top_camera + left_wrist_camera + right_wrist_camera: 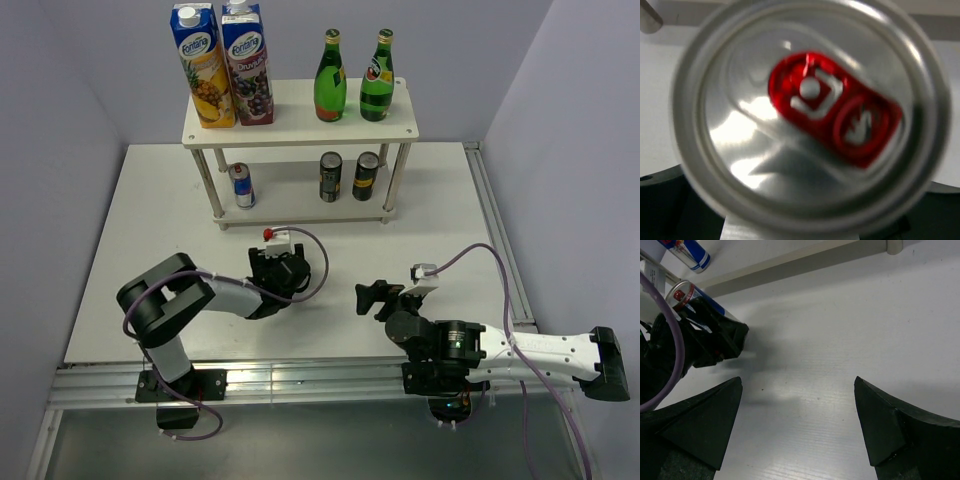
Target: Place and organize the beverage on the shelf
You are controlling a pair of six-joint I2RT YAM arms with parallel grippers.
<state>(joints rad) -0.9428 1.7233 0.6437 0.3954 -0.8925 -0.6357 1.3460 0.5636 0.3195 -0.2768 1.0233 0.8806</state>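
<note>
The white two-tier shelf (290, 112) stands at the back. My left gripper (272, 254) is closing on a blue and silver can with a red tab (268, 234), in front of the shelf's lower board. The can's top (810, 115) fills the left wrist view and hides part of the fingers. The right wrist view shows the can (684, 294) between the black left gripper's fingers. My right gripper (368, 297) is open and empty over the table's middle, its fingertips (725, 395) wide apart above bare table.
Two juice cartons (220, 65) and two green bottles (352, 80) stand on the top board. On the lower board are a blue and silver can (241, 185) at the left and two dark cans (347, 176) at the right. Grey walls close in both sides.
</note>
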